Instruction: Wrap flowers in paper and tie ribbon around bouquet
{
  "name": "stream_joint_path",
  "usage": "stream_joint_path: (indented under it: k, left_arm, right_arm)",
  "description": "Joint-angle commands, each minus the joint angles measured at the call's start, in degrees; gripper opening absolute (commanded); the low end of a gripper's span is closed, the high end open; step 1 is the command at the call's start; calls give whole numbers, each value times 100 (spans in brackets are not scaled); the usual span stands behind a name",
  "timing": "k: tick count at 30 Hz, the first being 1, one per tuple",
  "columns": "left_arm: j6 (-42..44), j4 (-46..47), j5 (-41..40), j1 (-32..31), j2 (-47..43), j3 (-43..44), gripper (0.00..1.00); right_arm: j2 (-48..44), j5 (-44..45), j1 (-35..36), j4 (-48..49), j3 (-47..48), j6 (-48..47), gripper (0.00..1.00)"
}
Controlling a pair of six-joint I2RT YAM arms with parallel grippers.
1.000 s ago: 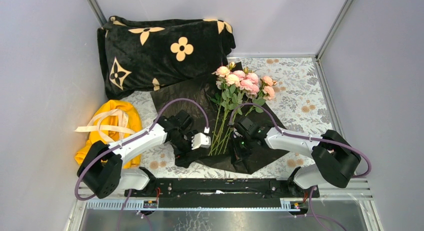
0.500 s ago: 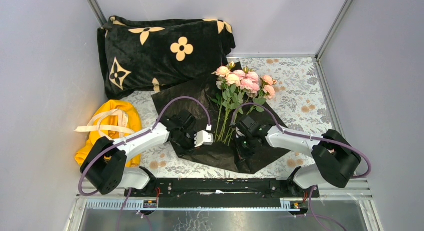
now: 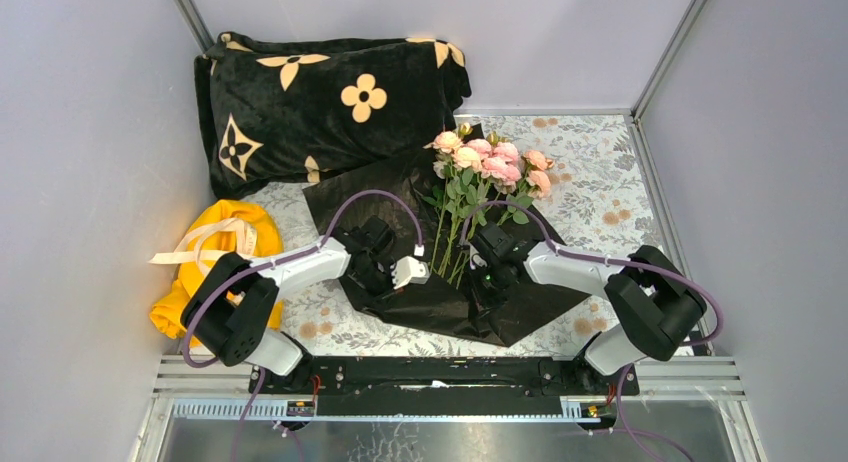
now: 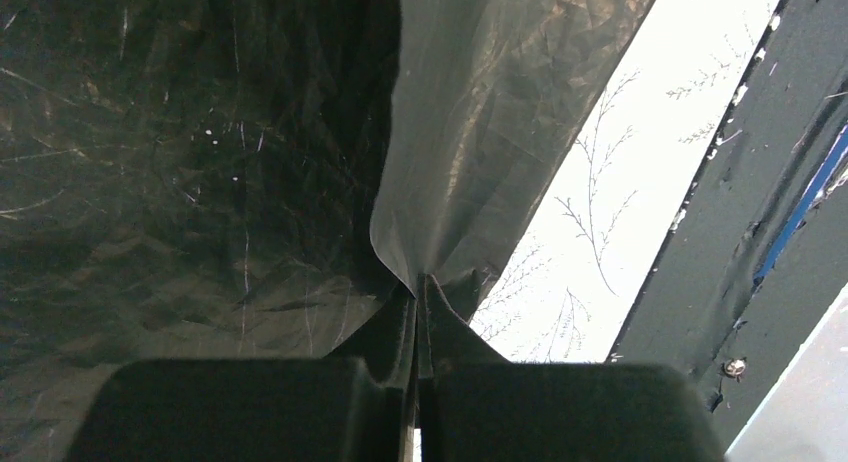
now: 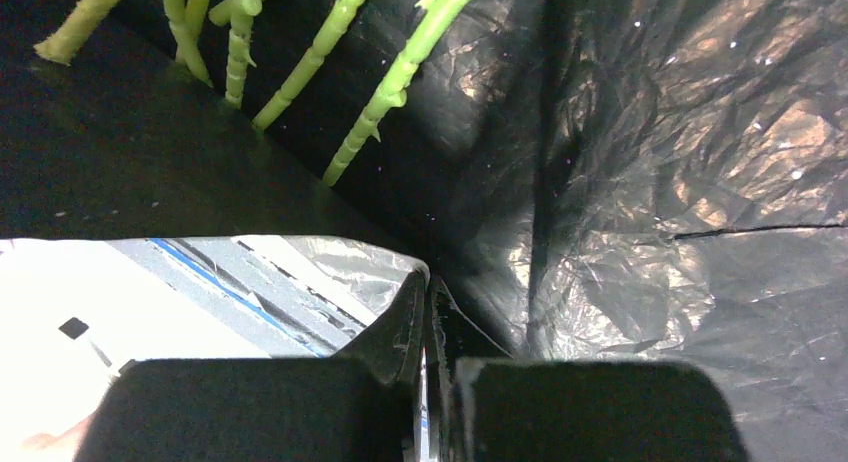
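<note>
1. I see the ribbon (image 3: 205, 246) unmoved at the far left, draped on the yellow garment (image 3: 170, 300).
2. My left gripper (image 4: 418, 282), spread a second ago, now pinches the near-left edge of the paper (image 3: 510, 317) and holds it close to the table.
3. The flowers (image 3: 487, 167) lie on the paper between my grippers, stems toward me.
4. My right gripper (image 5: 428, 282) stays clamped on a paper fold beside the stems.

Paper (image 4: 180, 162) in my left claw (image 4: 418, 302): thin, crinkled, faintly sheened film. Flower stems (image 5: 395, 82), twelve o'clock from my right wrist: ridged green plastic, probably. Blanket (image 3: 300, 102), eleven o'clock: plush black cloth. Tablecloth (image 3: 600, 182): smooth, printed.
</note>
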Motion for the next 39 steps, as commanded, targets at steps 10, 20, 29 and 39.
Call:
stream_joint_path:
  k: [10, 20, 29, 39]
  left_arm:
    - [-719, 85, -717, 86, 493, 4, 0]
    - [-750, -253, -663, 84, 647, 336, 0]
    - [-653, -218, -590, 86, 584, 216, 0]
    - [-666, -184, -556, 86, 654, 241, 0]
  right_arm:
    - [-779, 1908, -99, -1601, 811, 378, 28]
    - [-1544, 2961, 797, -3177, 1356, 2820, 46]
    - [-1962, 2793, 1779, -1482, -361, 6211, 63]
    - [-1380, 2821, 2069, -1252, -663, 7148, 66]
